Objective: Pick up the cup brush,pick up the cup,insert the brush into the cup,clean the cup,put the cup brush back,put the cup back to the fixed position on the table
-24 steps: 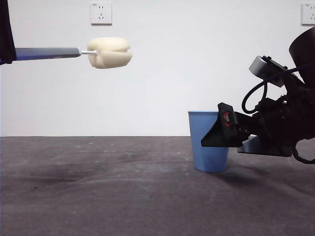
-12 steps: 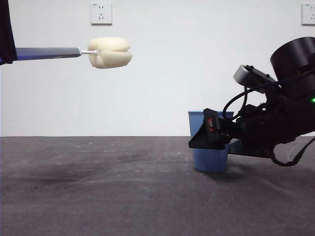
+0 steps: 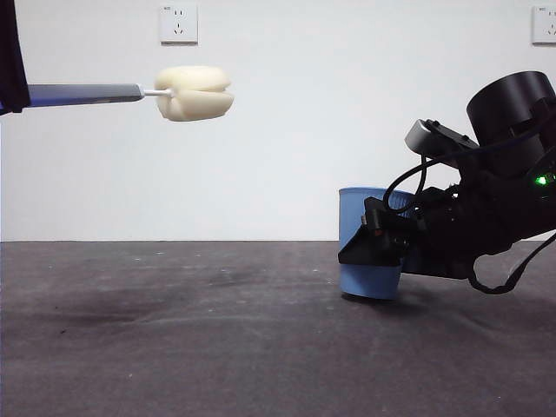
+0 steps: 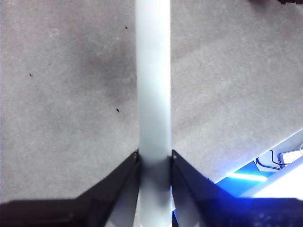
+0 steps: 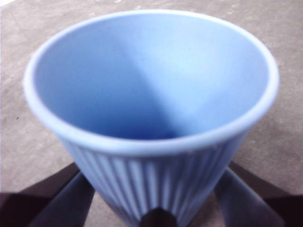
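The cup brush hangs level, high at the left, its cream sponge head pointing right. My left gripper is shut on the brush's grey handle, and in the front view this gripper shows as a dark shape at the left edge. The blue ribbed cup is at the right, slightly tilted, its base at or just above the table. My right gripper is shut on the cup, one jaw on each side of its lower wall.
A white wall stands behind the table, with a socket at upper left and another at upper right. The right arm's dark body and cables fill the right side.
The right gripper slid left around the cup and closed on it. The cup has since shifted slightly, risen a little and tilted. The brush and left gripper have not moved.
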Controlling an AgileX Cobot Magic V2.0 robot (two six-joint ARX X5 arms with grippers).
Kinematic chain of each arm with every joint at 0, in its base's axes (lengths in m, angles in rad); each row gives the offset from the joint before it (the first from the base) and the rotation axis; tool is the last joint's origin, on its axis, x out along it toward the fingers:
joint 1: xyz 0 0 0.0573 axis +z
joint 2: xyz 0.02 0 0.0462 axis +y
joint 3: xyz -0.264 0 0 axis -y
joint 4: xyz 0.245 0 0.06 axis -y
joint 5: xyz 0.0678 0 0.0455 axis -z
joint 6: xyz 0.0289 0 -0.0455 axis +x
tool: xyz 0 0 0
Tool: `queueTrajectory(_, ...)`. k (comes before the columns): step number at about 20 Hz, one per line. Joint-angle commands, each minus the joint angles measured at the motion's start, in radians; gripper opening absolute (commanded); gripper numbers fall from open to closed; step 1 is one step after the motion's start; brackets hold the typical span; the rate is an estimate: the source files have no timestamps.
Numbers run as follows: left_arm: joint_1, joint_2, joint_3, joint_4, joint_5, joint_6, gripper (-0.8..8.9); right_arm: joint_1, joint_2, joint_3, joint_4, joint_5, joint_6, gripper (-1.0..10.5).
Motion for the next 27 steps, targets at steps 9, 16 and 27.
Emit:
queueTrajectory(9,-0.004,0.002,0.0,-0.029,-0.004,0.13,-0.12,0.025,-0.201,0.01,-0.35,0.01,-0.088,-0.1)
queueTrajectory(16,-0.004,0.037,0.0,-0.051,-0.003,0.28,-0.12,0.089,-0.448,0.166,-1.067,0.149,-0.336,-0.1)
queueTrajectory(27,-0.111,0.121,0.0,-0.03,-0.011,0.394,-0.12,0.226,-0.456,0.463,-1.584,0.56,-0.74,-0.1)
